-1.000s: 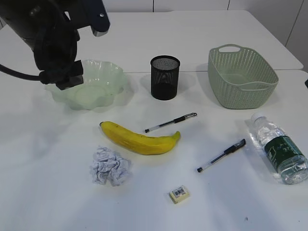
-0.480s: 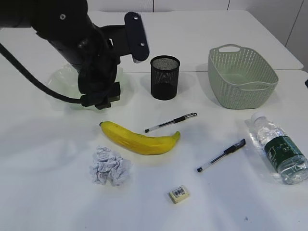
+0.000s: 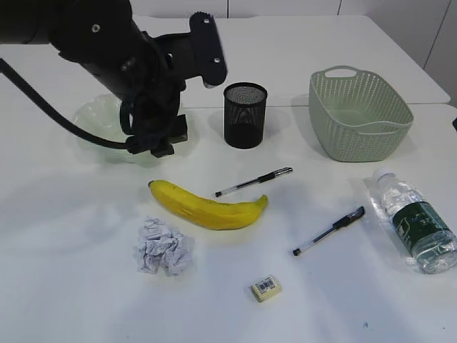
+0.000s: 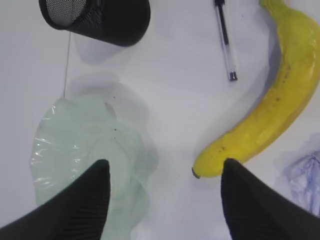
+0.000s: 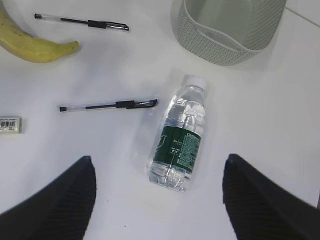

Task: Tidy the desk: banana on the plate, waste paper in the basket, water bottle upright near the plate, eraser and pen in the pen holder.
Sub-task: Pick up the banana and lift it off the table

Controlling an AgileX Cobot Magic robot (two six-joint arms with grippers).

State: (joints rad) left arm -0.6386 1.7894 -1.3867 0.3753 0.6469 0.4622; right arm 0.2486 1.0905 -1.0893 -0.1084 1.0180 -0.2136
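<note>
The banana [image 3: 207,204] lies on the desk [image 3: 86,286], not on the plate [image 3: 96,125]. The plate holds nothing visible; the left arm hides part of it in the exterior view. The pen holder [image 3: 245,114] stands upright beside the plate, and what shows of its inside is bare. The basket [image 3: 359,114] shows only its own floor. The waste paper [image 3: 164,247] sits just beside the banana's stem end. The eraser [image 3: 265,288] lies apart, nearer the front edge. One pen [image 3: 253,181] lies close to the banana's tip; a second pen [image 3: 328,231] lies between the eraser and the water bottle [image 3: 416,221], which rests on its side. The left gripper [image 4: 162,172] hangs above the plate edge and banana end, jaws spread, holding nothing. The right gripper [image 5: 157,175] hovers over the bottle, jaws spread and empty.
</note>
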